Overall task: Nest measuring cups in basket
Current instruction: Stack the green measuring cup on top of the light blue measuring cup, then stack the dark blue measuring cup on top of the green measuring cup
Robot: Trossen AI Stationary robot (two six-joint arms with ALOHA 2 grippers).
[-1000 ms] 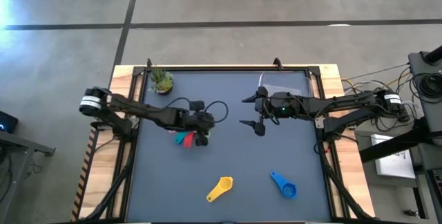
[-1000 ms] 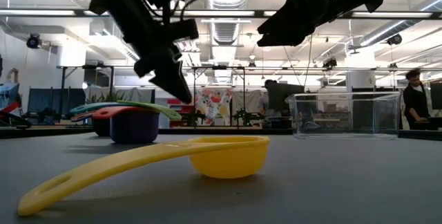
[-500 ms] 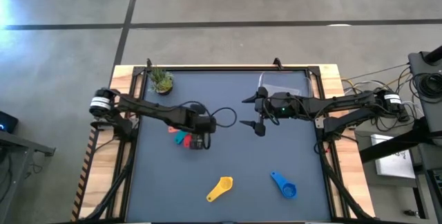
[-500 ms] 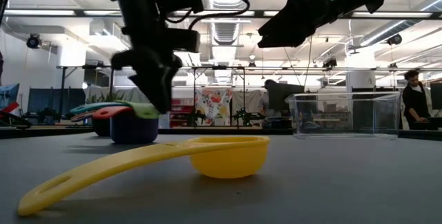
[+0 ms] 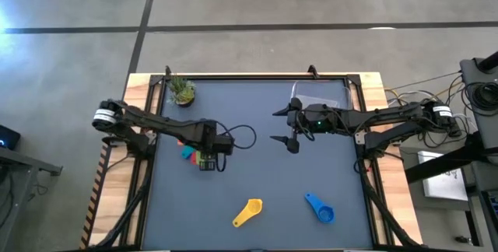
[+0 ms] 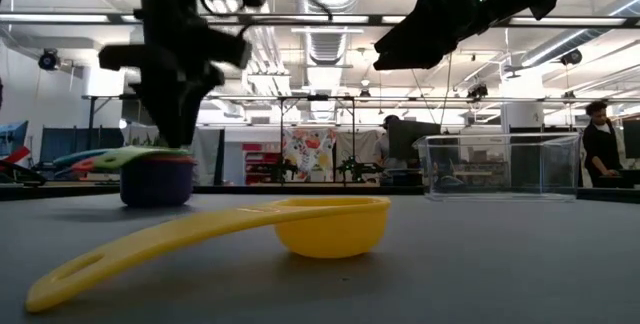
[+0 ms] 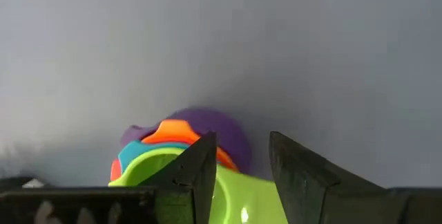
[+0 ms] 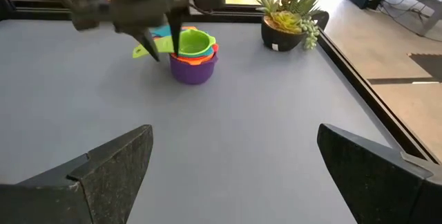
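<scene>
High view: left gripper [image 5: 206,161] over the nested cups [image 5: 187,154]; yellow cup [image 5: 248,212] and blue cup [image 5: 319,208] near the front edge. Left wrist view: fingers [image 7: 197,175] clamp the green cup's [image 7: 238,196] handle. Right wrist view: right gripper [image 8: 235,162] spread wide. Low view: basket [image 6: 500,165] stands apart.

The stack of nested cups [image 8: 193,57] stands on the table [image 5: 257,166], left of the basket [image 5: 319,95] and well apart from it. The potted plant [image 5: 181,90] sits behind the stack, at the table's far left corner. Two single cups [image 5: 247,212] [image 5: 319,208] lie apart near the front edge, well before the basket
</scene>
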